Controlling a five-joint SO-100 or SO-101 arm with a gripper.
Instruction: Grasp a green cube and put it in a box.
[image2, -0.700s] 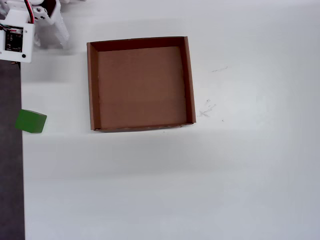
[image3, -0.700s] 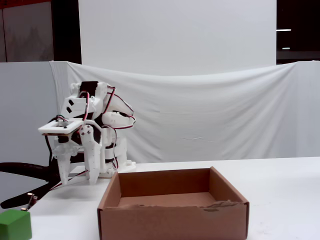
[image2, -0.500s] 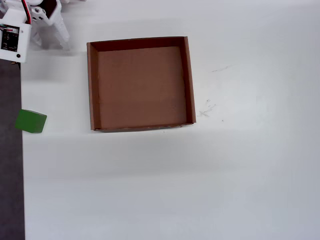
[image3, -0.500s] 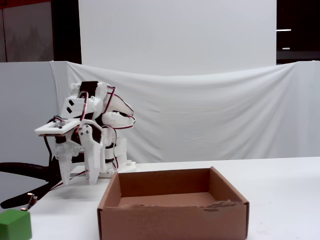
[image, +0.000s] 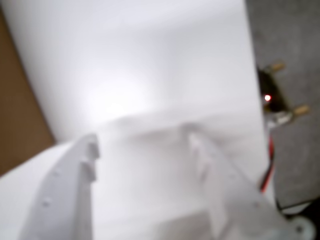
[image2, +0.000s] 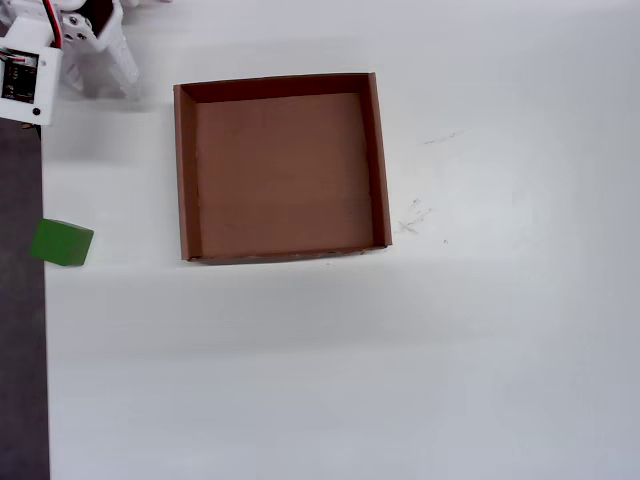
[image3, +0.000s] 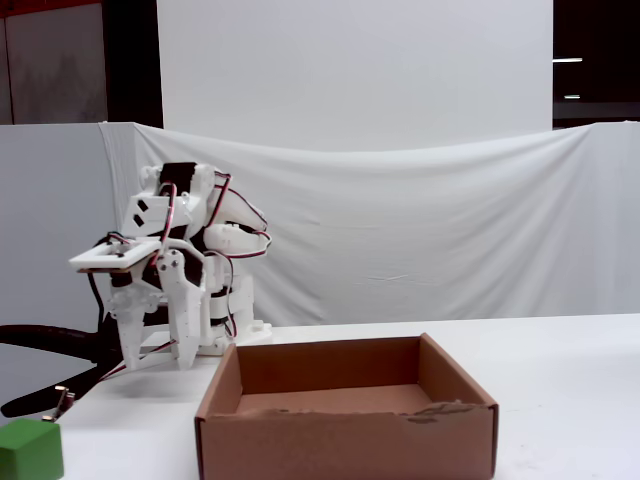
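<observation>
From the overhead view I can see the green cube (image2: 62, 243) sitting at the left edge of the white surface (image2: 400, 350), right where it meets a dark strip (image2: 20, 320), at about 9 o'clock from the box (image2: 280, 250) and well apart from it. The box holds nothing but bare cardboard floor. The fixed view shows what the overhead cannot: the arm (image3: 185, 270) folded up behind the box's back left corner, with the hand (image3: 155, 355) pointing down just above the surface, and only the cube's top (image3: 30, 452) peeking in at the lower left corner. My wrist view misses the cube altogether. It shows the two white fingers (image: 70, 190) spread with bare white surface between them, pinching nothing, a sliver of brown box wall (image: 20, 115) at 9 o'clock, and at 3 o'clock a small board with a lit red light (image: 272, 100) and red wire on grey ground. A white cloth (image3: 420, 230) hangs behind everything. Nothing stands between hand and cube.
</observation>
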